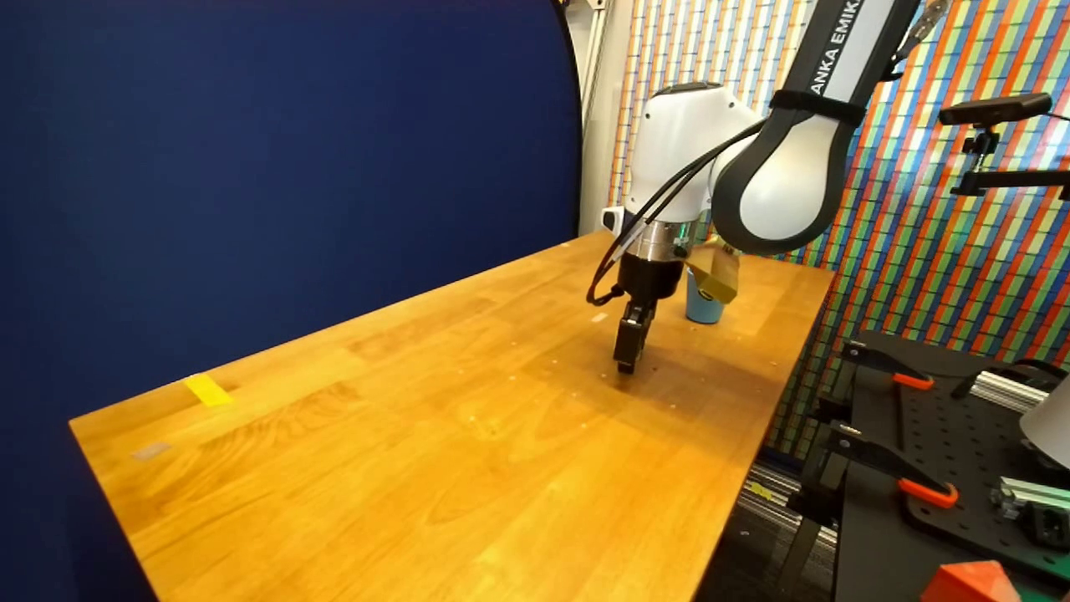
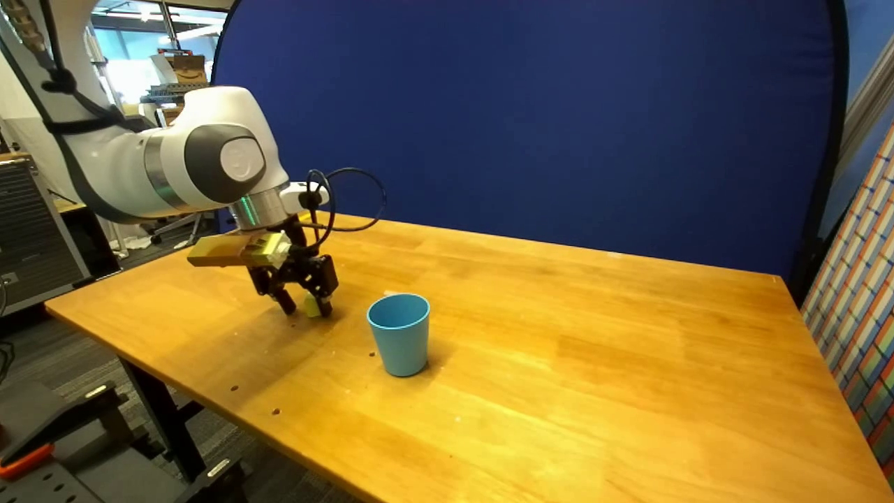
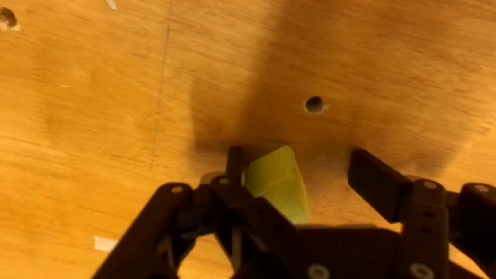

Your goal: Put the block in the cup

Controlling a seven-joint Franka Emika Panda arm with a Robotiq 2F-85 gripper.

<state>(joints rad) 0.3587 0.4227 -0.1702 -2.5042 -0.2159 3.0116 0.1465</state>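
Note:
The yellow block (image 3: pixel 277 178) is on the wooden table between my gripper's two fingers (image 3: pixel 296 152) in the wrist view. It lies close against the left-hand finger there, with a wide gap to the right-hand one. It also shows between the fingertips (image 2: pixel 306 310) in an exterior view, as a small yellow patch (image 2: pixel 311 306). My gripper is open and low over the table. In an exterior view the block is hidden behind the gripper (image 1: pixel 625 366). The light blue cup (image 2: pixel 401 342) stands upright, apart from the gripper. It is partly covered by the wrist mount in an exterior view (image 1: pixel 704 308).
A flat yellow tape strip (image 1: pixel 207 390) lies near the table's (image 1: pixel 435 468) far end. A dark blue backdrop (image 1: pixel 284 167) stands along one long side. A black cart (image 1: pixel 886 535) with clamps stands by the opposite edge. Small holes (image 3: pixel 314 104) mark the tabletop.

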